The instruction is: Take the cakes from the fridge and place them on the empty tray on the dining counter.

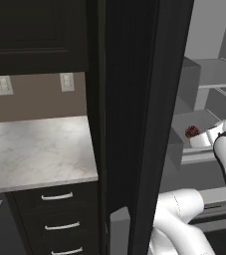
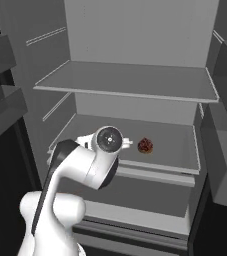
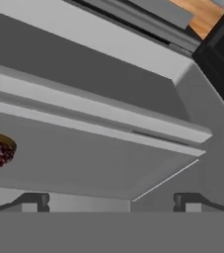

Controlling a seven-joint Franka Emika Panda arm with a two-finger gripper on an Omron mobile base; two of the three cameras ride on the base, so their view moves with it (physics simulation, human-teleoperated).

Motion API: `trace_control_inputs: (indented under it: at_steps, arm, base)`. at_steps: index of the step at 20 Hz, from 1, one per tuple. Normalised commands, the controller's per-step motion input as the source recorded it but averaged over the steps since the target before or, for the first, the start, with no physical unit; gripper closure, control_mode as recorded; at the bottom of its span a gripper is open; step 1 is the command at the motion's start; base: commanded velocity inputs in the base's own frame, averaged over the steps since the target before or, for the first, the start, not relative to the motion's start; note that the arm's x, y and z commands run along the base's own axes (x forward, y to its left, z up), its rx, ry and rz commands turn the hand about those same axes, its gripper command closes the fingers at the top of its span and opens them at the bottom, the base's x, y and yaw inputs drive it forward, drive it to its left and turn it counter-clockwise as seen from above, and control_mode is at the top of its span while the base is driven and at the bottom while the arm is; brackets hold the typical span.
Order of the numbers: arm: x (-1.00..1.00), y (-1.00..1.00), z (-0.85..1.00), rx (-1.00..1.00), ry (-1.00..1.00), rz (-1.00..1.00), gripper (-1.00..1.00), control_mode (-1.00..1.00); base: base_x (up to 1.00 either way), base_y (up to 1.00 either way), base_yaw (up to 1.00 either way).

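In the left base view, a marbled wall counter (image 1: 35,149) stands at the left, above black drawers (image 1: 59,219), and beside it is the dark edge of the open fridge (image 1: 129,124). On the fridge's lower shelf (image 2: 175,145) sits one small cake (image 2: 145,145) with a dark red top. The gripper (image 3: 111,201) is over this shelf, its fingers spread wide and holding nothing, and the cake lies apart from it at the left edge of the hand view.

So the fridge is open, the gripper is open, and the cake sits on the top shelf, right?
Not quite. The cake sits on the lower shelf of the fridge, under the bare upper one, as the right base view shows. The gripper is open, as you said.
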Motion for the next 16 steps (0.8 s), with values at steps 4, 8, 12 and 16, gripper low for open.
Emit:
trace_control_inputs:
  at_steps: [4,8,12,16]
  arm:
    - [0.59,-0.81,-0.26,0.00,0.32,-0.07,-1.00,-1.00]
    - [0.57,-0.58,-0.24,0.00,0.23,-0.13,-1.00,-1.00]
    - [0.35,-0.36,-0.18,0.00,0.05,-0.15,-1.00,-1.00]
    - [0.18,-0.19,-0.43,-0.03,-0.01,-0.14,-1.00,-1.00]
  base:
    - [0.00,0.00,0.00]
    - [0.00,0.00,0.00]
    - [0.00,0.00,0.00]
    - [0.00,0.00,0.00]
